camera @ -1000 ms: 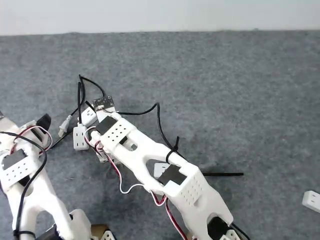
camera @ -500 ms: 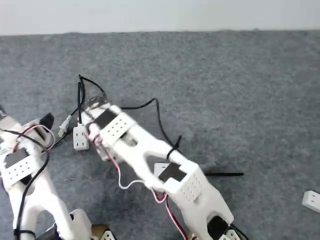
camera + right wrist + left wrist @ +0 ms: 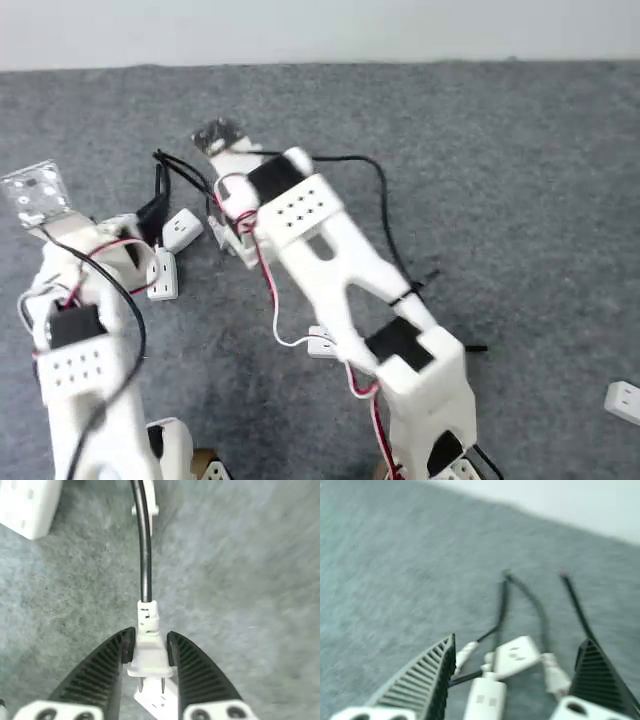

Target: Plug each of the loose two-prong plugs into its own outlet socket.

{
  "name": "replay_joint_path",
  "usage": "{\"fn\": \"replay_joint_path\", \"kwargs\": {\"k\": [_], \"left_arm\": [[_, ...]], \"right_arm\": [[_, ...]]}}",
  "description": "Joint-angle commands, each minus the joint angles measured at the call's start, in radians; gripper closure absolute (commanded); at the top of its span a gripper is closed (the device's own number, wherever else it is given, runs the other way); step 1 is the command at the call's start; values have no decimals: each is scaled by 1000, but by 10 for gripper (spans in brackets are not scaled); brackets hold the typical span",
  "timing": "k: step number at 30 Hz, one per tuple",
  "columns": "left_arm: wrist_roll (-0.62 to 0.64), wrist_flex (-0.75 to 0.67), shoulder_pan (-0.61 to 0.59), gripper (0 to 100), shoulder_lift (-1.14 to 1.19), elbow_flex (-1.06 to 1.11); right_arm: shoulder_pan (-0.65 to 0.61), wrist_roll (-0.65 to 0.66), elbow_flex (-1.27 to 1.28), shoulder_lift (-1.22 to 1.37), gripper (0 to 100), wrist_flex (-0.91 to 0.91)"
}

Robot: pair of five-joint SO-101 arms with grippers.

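There are two white robot arms, and each one has one hand. Four white plastic outlet blocks lie on the grey fuzzy tabletop [image 3: 500, 180].

The left hand [image 3: 520, 642] is near the tabletop's left edge. It is wide open and holds nothing. Just past its two black ribbed fingers [image 3: 427, 680] lie the first block [image 3: 162, 276] and the second block [image 3: 183, 228], close together. One loose white plug [image 3: 465, 654] and another loose white plug [image 3: 554, 679] lie beside these blocks, one on each side. Each is on a thin black wire.

The right hand [image 3: 150, 636] is further right and nearer the far edge. It is squeezed tight on a small white two-prong plug [image 3: 149, 655]. The plug sits right between the two fingers. Its prongs point back toward the arm, and its black cord [image 3: 145, 545] runs straight out from the hand.

The third block [image 3: 322, 343] lies beside the right arm, nearer the front edge. The fourth block [image 3: 622, 400] sits alone at the tabletop's right edge, well apart from both hands.
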Motion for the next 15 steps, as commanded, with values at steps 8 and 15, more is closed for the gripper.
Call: {"fn": "replay_joint_path", "kwargs": {"k": [8,15], "left_arm": [[-20,203,281,629,-703,16],[-167,245,445,629,-1037,183]], "right_arm": [[13,199,-58,-475,991,10],[-88,293,-54,-662,991,-12]]}}
